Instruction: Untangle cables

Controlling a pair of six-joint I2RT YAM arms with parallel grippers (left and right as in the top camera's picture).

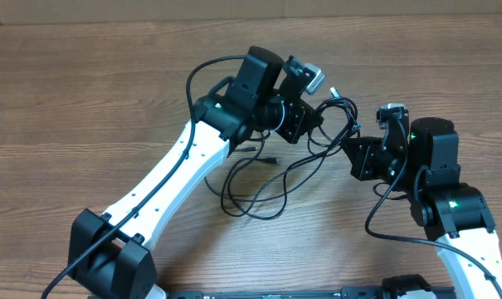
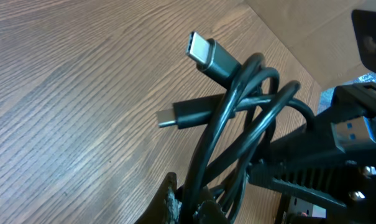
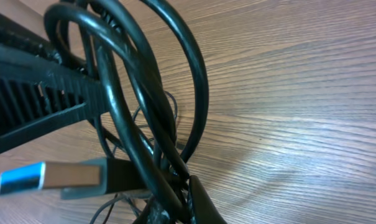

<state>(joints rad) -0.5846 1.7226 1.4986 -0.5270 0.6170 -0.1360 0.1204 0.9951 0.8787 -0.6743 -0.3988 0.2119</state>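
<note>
The cables (image 1: 263,189) are thin black cords in one tangle, lifted at the top and trailing in loops onto the table. My left gripper (image 1: 320,116) is shut on several strands; in the left wrist view they run up from between its fingers (image 2: 168,200) to two small plugs (image 2: 210,54), one silvery-tipped. Just right of it, my right gripper (image 1: 348,143) is shut on the same bundle (image 3: 151,93), with strands pinched beside its finger (image 3: 203,202). A blue-tipped flat plug (image 3: 50,178) juts out left of that grip. The two grippers sit very close together.
The wooden table (image 1: 85,91) spreads all around. A pale wall or board (image 1: 234,10) runs along the far edge. Thicker black arm wires loop over my left arm (image 1: 202,68) and beside my right arm (image 1: 387,218).
</note>
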